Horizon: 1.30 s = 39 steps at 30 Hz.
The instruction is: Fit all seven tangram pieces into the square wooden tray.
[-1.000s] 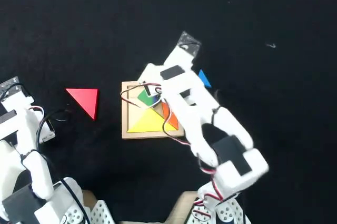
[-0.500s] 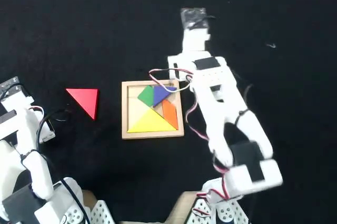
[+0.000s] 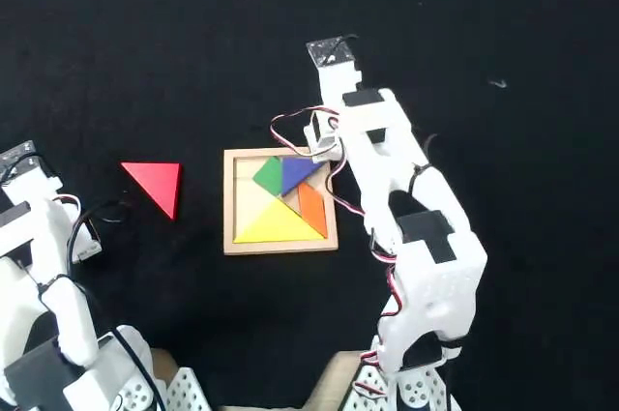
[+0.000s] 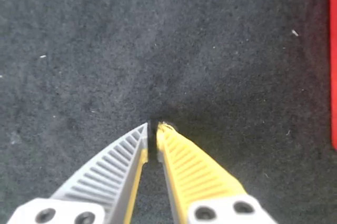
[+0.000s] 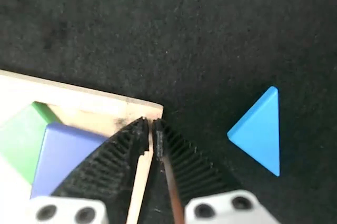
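The square wooden tray [image 3: 232,237] lies mid-table and holds a green piece [image 3: 268,175], a purple-blue piece [image 3: 300,171], an orange piece [image 3: 311,206] and a yellow triangle [image 3: 276,224]. A red triangle [image 3: 156,184] lies on the cloth to its left. My right gripper [image 5: 152,126] is shut and empty, its tips at the tray's far right corner [image 5: 150,109], beside the purple-blue piece [image 5: 63,147] and the green piece [image 5: 18,134]. A light blue triangle [image 5: 258,129] lies on the cloth just past that corner. My left gripper [image 4: 155,129] is shut over bare cloth.
The right arm [image 3: 387,169] stretches along the tray's right side. The left arm [image 3: 39,227] stands at the table's left edge, and a red edge [image 4: 333,60] shows at the border of its wrist view. Black cloth covers the table.
The right arm left the tray's pieces and moved a short way to the tray's far right corner. The left arm has not moved.
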Available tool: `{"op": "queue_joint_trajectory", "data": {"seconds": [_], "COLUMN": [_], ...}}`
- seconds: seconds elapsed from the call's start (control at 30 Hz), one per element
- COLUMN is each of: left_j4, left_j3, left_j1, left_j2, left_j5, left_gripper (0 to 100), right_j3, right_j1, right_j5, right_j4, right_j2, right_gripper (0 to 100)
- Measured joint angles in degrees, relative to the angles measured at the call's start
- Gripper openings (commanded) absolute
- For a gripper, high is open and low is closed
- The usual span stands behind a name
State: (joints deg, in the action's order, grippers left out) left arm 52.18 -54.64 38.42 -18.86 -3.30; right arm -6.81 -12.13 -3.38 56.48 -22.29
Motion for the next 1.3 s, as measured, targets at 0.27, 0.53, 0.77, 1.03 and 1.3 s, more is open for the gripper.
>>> {"op": "queue_joint_trajectory", "data": {"seconds": [0.27,0.53,0.77,1.03,1.3], "left_j4": [0.0,0.0,0.0,0.0,0.0], "left_j3": [0.0,0.0,0.0,0.0,0.0], "left_j1": [0.0,0.0,0.0,0.0,0.0], "left_j2": [0.0,0.0,0.0,0.0,0.0], "left_j5": [0.0,0.0,0.0,-0.09,0.0], "left_gripper": [5,5,5,5,5], "right_j3": [0.0,0.0,-7.03,-6.24,1.05], "right_j1": [-2.46,-4.31,-8.44,-16.18,-16.0], "right_j5": [-3.96,-6.68,-6.68,-6.68,-6.68], "right_j4": [6.77,12.31,5.89,1.23,4.66], "right_j2": [0.88,7.38,18.29,12.13,2.64], "right_gripper": [1.1,1.1,1.1,1.1,1.1]}}
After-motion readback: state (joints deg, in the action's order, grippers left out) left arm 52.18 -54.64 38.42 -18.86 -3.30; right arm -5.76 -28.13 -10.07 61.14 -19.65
